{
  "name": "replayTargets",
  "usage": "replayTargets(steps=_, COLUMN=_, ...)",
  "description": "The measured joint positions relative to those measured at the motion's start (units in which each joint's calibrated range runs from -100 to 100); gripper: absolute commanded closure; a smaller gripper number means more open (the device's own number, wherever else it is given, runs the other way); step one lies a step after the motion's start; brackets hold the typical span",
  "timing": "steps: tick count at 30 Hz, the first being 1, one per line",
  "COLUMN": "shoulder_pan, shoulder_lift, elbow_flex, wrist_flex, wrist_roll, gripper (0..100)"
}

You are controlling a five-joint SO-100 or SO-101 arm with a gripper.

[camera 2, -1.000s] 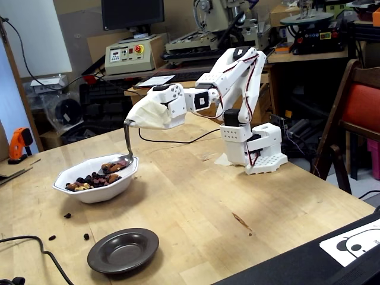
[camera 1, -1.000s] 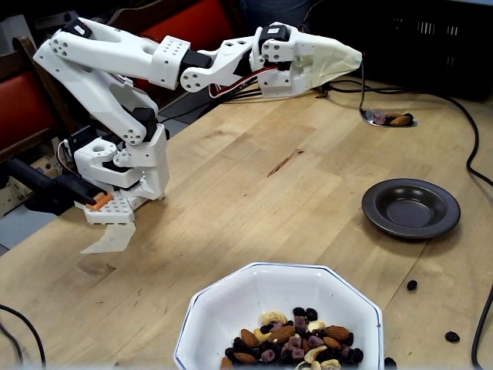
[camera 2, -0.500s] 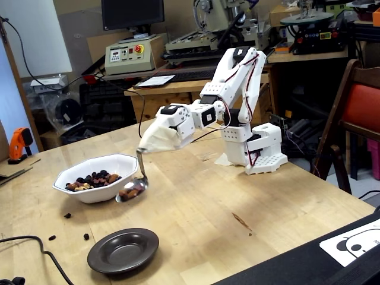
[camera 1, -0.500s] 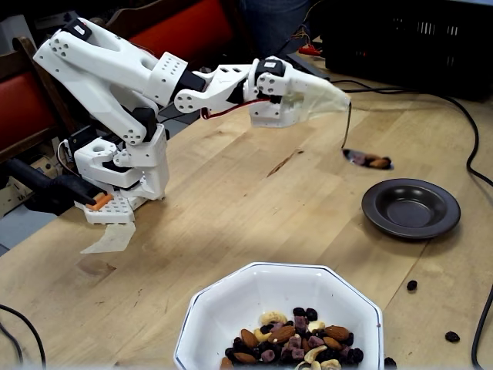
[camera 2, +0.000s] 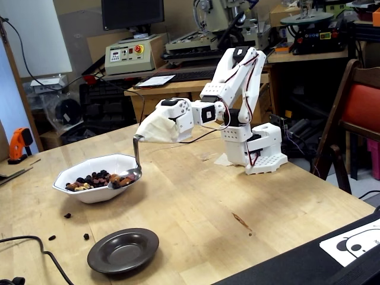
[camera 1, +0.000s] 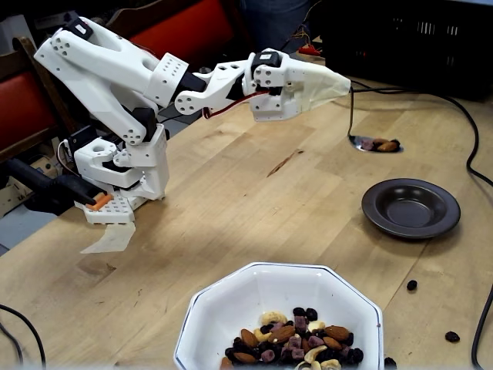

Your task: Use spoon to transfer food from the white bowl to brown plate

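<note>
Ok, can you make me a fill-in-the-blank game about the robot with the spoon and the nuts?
1. The spoon is carrying nuts and ____.
2. The brown plate has ____ food in it.
3. Most of the food sits in the ____ bowl.
4. A few dark bits lie spilled on the wooden ____.

Missing words: raisins; no; white; table

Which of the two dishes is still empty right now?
The brown plate is empty: its centre well shows bare. The white bowl holds the pile of food, and the spoon carries a few more pieces in the air.
</note>
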Motion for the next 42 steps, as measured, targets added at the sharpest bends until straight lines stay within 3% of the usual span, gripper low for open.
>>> replayTargets(steps=13, shoulder_pan=0.00, shoulder_lift=10.22, elbow_flex=-2.53, wrist_flex=-0.56, wrist_roll=0.00, gripper=97)
replayTargets(steps=25, shoulder_pan=0.00, shoulder_lift=10.22, elbow_flex=-2.95, wrist_flex=-8.91, wrist_roll=0.29, gripper=97)
replayTargets(steps=42, shoulder_pan=0.00, shoulder_lift=22.93, elbow_flex=-6.57, wrist_flex=-9.15, wrist_roll=0.29, gripper=97)
